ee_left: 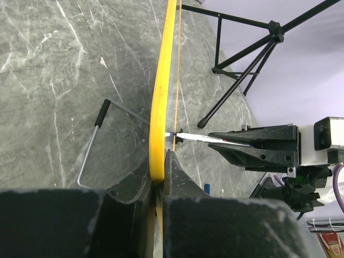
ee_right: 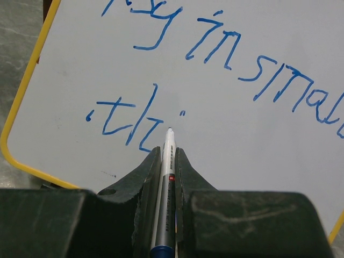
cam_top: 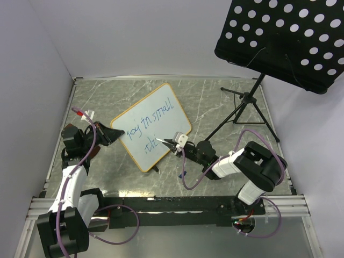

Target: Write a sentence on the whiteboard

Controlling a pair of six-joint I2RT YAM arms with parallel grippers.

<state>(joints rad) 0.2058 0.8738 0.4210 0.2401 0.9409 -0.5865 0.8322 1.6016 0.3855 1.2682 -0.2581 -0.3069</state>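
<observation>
1. The whiteboard stands tilted near the middle of the table. The left gripper has its jaws closed on the board's left edge and pinches the frame.
2. The right gripper has its jaws closed tight on a marker. The tip sits right at the board, just after the letters "thi".
3. The sentence is not done. The top line reads like "joy in small". The second line has only begun.
4. If the marker pushes too hard, the board may tip back or slip out of the left jaws, because the frame is thin and smooth.
5. If it pushes too softly, the tip may lift off and the line will break.
6. The marker is round and slick, so it could slide or turn in the jaws. Then the letters would come out wobbly.
7. The right jaws are close to the fresh blue letters. A bump there could smear them.
8. The board is flat, white and shiny, with round corners and a thin yellow-orange frame. The table looks like grey stone with white streaks. The jaws are black and hard.
</observation>
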